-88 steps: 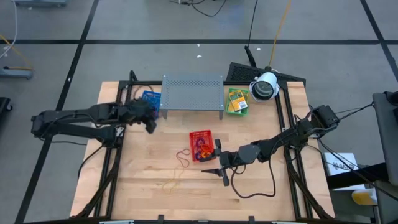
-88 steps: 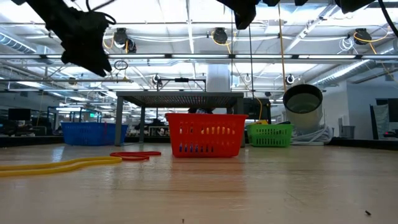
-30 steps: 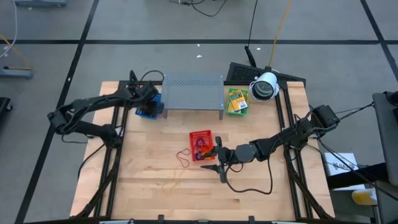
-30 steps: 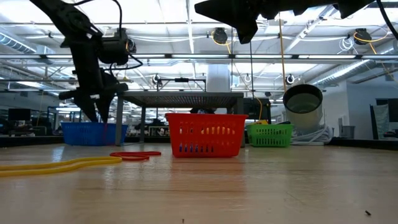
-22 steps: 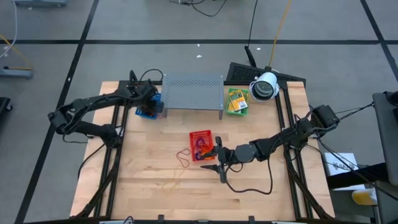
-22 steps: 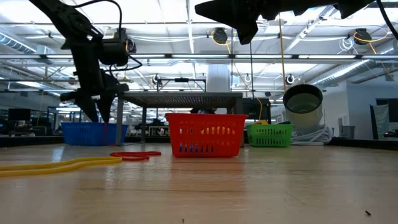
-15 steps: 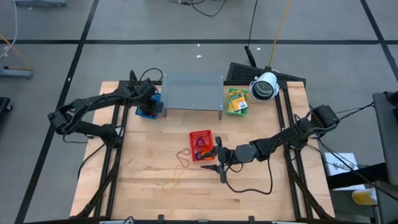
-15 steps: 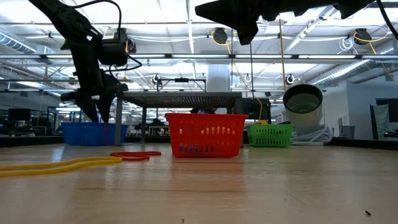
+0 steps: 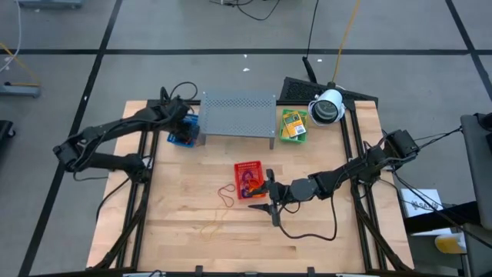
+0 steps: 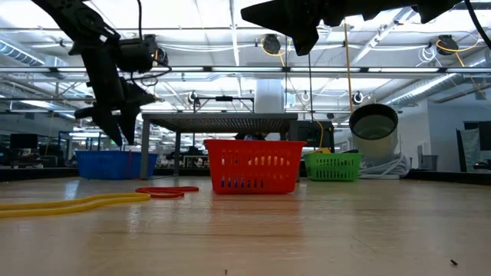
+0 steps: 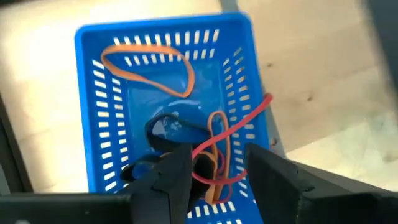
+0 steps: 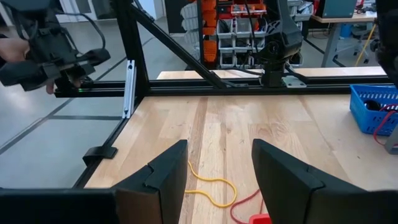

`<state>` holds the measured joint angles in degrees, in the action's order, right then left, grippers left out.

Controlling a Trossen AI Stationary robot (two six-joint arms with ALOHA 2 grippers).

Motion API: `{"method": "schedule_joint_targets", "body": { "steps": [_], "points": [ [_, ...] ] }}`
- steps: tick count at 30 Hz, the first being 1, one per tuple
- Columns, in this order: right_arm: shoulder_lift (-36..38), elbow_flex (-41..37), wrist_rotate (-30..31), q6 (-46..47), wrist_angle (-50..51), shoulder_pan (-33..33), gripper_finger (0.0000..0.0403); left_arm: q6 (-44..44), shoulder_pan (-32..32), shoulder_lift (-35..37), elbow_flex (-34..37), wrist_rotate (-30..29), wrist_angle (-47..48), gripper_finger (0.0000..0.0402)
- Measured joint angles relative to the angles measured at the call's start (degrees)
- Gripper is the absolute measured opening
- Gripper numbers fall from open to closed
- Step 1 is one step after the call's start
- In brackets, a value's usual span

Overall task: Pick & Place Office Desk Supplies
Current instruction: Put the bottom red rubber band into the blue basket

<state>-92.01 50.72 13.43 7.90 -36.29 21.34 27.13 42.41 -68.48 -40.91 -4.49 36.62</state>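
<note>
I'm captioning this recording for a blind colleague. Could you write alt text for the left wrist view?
The left gripper, fingers apart and empty, hangs above a blue plastic mesh basket on the light wooden table. Inside lie rubber bands: an orange loop, a black loop and a red loop hanging over the rim.

- Blue basket [image 11: 165,106]: slotted walls, holding orange, red and black bands.
- Red basket [image 10: 254,165]: slotted.
- Green basket [image 10: 333,166], yellow-and-green packets [image 9: 292,124].
- Grey perforated rack [image 9: 238,112].
- Yellow band [image 12: 211,186] on pale wood table [image 9: 192,231].
</note>
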Motion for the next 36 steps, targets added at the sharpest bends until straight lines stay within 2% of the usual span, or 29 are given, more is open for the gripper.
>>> {"method": "schedule_joint_targets", "body": {
  "steps": [5,8,17,26,30,36],
  "points": [
    [0.0,0.0,0.0,0.0,0.0,0.0,0.0169,0.6,0.0,2.2,0.0,-4.0,0.1,0.0154],
    [0.0,0.0,0.0,0.0,0.0,0.0,0.0169,4.5,0.5,2.1,0.0,-4.7,0.5,0.0154],
    [0.0,0.0,0.0,1.9,0.0,-0.7,0.0169,14.0,5.5,0.6,0.0,1.2,0.5,0.0154],
    [0.0,0.0,0.0,5.1,0.0,-0.7,0.0169,27.8,8.8,0.6,0.0,5.6,0.6,0.0154],
    [0.0,0.0,-0.5,5.2,0.1,-0.6,0.0169,33.3,8.5,0.6,0.0,7.7,1.3,0.0154],
    [0.0,0.0,-1.7,5.1,0.1,-0.6,0.0169,37.9,6.3,0.6,0.0,7.4,2.7,0.0154]
  ]
}}
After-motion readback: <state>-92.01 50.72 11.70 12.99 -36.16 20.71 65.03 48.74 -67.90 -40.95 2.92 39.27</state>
